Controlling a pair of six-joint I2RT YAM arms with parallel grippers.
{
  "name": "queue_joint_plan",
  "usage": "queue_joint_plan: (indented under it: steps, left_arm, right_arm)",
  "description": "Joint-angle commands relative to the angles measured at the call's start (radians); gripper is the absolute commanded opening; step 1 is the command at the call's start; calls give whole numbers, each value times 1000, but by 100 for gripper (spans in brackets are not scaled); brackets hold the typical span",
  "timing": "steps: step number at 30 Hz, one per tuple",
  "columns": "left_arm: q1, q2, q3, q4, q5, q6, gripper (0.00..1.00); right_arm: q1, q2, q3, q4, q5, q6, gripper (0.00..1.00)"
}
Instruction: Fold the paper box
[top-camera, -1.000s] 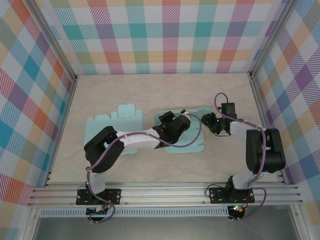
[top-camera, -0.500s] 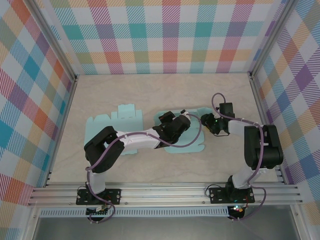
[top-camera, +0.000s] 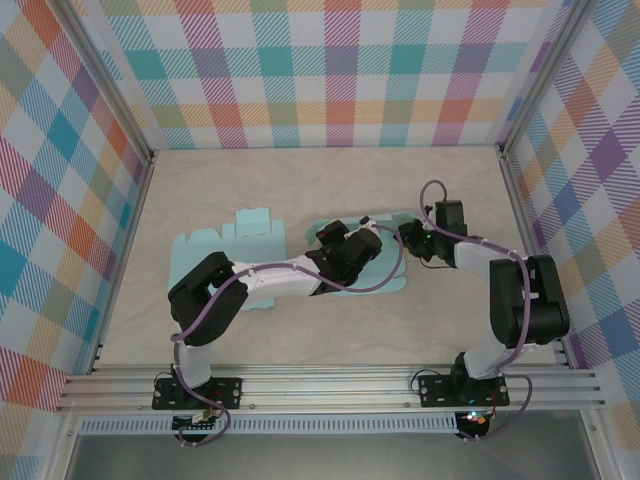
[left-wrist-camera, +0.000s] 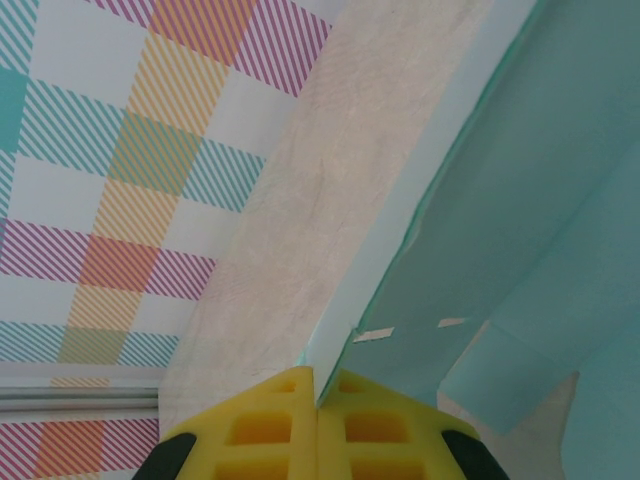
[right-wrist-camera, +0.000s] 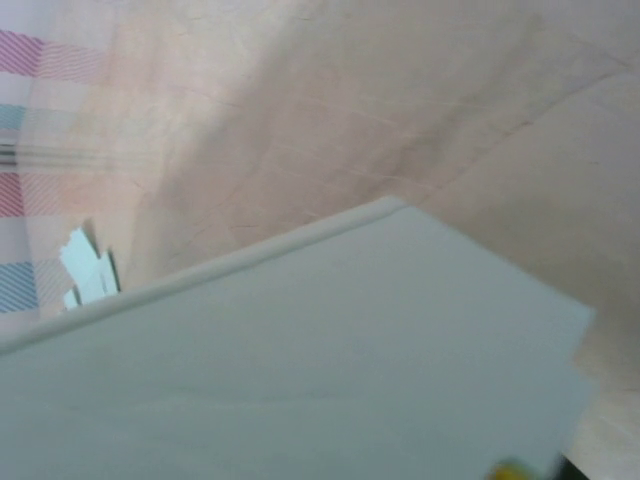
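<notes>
Checked walls (top-camera: 340, 70) in pastel stripes close in a pale beige counter (top-camera: 330, 180), with a metal rail (top-camera: 330, 385) along its near edge. Seen from above, at the left, a flat pale teal cut-out sheet (top-camera: 215, 250) lies on the counter, partly under the left arm. Near the middle, the left gripper (top-camera: 335, 238) reaches across to the paper box (top-camera: 385, 272), a second pale teal sheet lying mostly flat at centre. In the left wrist view its yellow fingers (left-wrist-camera: 270, 430) are pressed together, clamped on a raised edge of the box. Just to the right, the right gripper (top-camera: 410, 238) meets the box's right corner. Its wrist view is blurred, and whether its jaws are apart or together cannot be told. The fold looks to be at an early stage, with one flap held up. Next, that flap probably needs turning over along its crease while the other arm steadies the sheet, gently, since thin paper may buckle or slide.
</notes>
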Motion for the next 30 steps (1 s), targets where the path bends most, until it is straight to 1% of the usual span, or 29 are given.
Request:
queue_joint_plan:
  steps: [1, 5, 9, 12, 15, 17, 20, 26, 30]
  left_arm:
    - [5, 12, 37, -16, -2, -41, 0]
    - [5, 12, 38, -18, 16, -60, 0]
    - [6, 16, 33, -11, 33, -78, 0]
    - [17, 18, 20, -3, 44, -96, 0]
    - [41, 11, -3, 10, 39, -90, 0]
    - [57, -2, -26, 25, 58, -76, 0]
    - [70, -17, -67, 85, 84, -20, 0]
    - [77, 1, -118, 187, 79, 100, 0]
    - [77, 37, -116, 232, 71, 180, 0]
  right_arm:
    - [27, -4, -17, 78, -24, 40, 25]
    - [62, 58, 11, 96, -10, 51, 24]
    - [91, 133, 41, 123, -30, 73, 25]
    - [94, 128, 36, 117, -21, 78, 28]
    - [95, 51, 25, 13, 51, 28, 34]
    - [93, -8, 19, -68, 107, -9, 38]
    - [85, -84, 15, -179, 169, -55, 41]
    - [40, -250, -19, -329, 174, -128, 46]
    - [-23, -389, -43, -387, 176, -149, 50]
